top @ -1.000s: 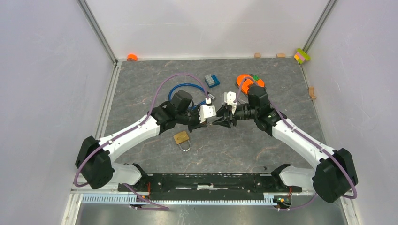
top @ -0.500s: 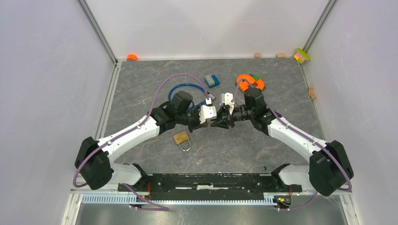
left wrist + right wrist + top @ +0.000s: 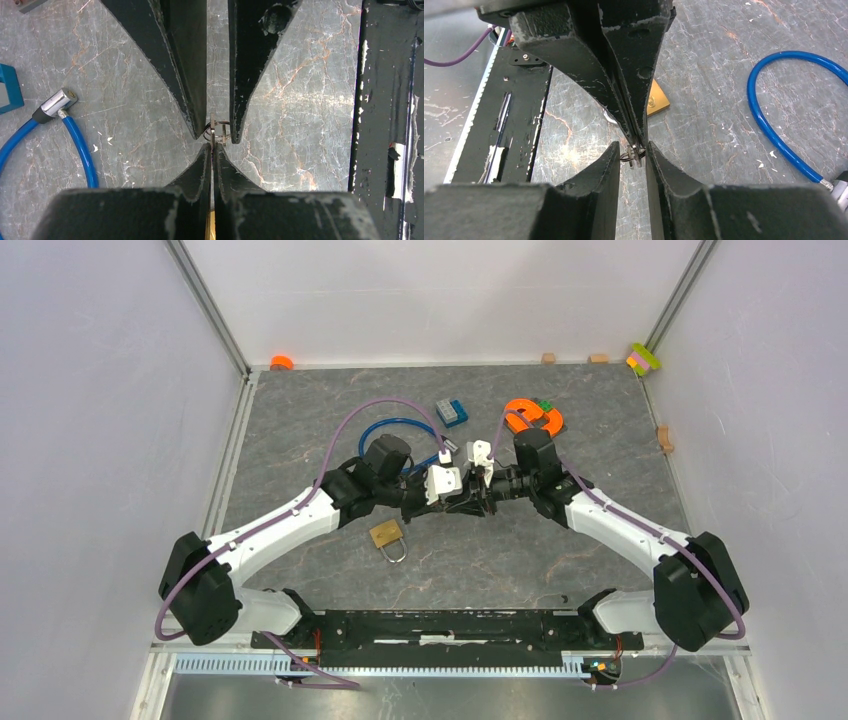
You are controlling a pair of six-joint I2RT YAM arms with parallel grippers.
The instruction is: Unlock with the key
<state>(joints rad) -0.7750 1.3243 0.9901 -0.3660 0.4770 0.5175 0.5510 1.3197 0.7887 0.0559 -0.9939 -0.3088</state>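
Note:
My left gripper (image 3: 455,500) (image 3: 213,148) is shut on a thin metal key (image 3: 212,134), held above the table; the key's ring (image 3: 222,131) sticks out past the fingertips. My right gripper (image 3: 470,498) (image 3: 632,148) is open, facing the left one, with its jaws standing on either side of the key ring (image 3: 633,153) without clamping it. The brass padlock (image 3: 388,536) lies on the table below the left gripper, shackle toward the near edge. Part of it shows in the right wrist view (image 3: 657,100).
A blue cable lock (image 3: 393,428) lies behind the left arm. A blue block (image 3: 452,412) and an orange curved piece (image 3: 528,416) lie further back. Small blocks (image 3: 643,358) sit along the back wall. A black rail (image 3: 450,625) runs along the near edge.
My right gripper has moved left toward the left gripper, and its open jaws now stand around the key ring. The left arm and the padlock have not moved.

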